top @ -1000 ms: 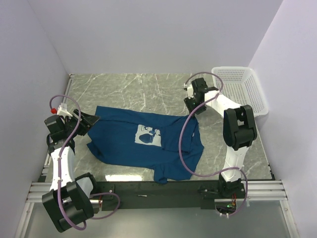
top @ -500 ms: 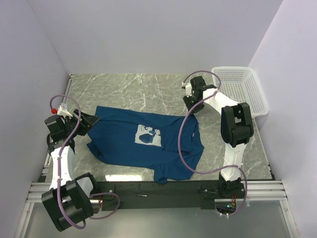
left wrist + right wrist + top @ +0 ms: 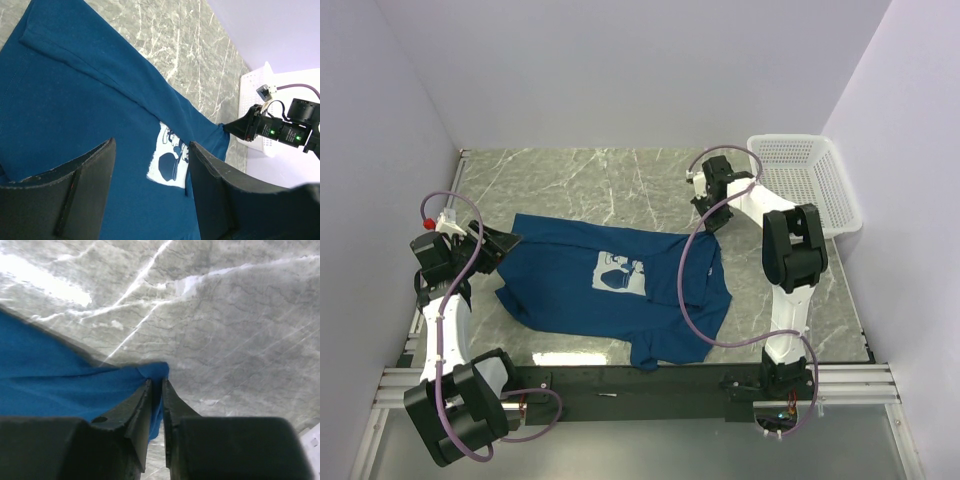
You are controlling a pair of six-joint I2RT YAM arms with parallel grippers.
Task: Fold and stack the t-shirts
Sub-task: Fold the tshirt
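Dark blue t-shirt [image 3: 610,285] lies spread, print up, on the marble desk [image 3: 580,180], from the middle toward the near edge. Its near right corner looks bunched or doubled; the top view does not show which. A purple cable [image 3: 688,290] crosses the right side of the cloth and hides a thin strip of it.

Noted for the right tool [image 3: 156,382]: jaws narrow, pinching a small fold at the shirt's far right corner. Its wrist view shows only that corner; the rest of the garment is cut off at the left edge.

Noted for the left tool [image 3: 151,145]: jaws wide, over the shirt's left end. The fingers [image 3: 85,195] do not touch the cloth. In the top view this tool covers only a bit of the shirt's left edge.

White mesh basket [image 3: 810,180] stands at the far right; its inside is too small to read.
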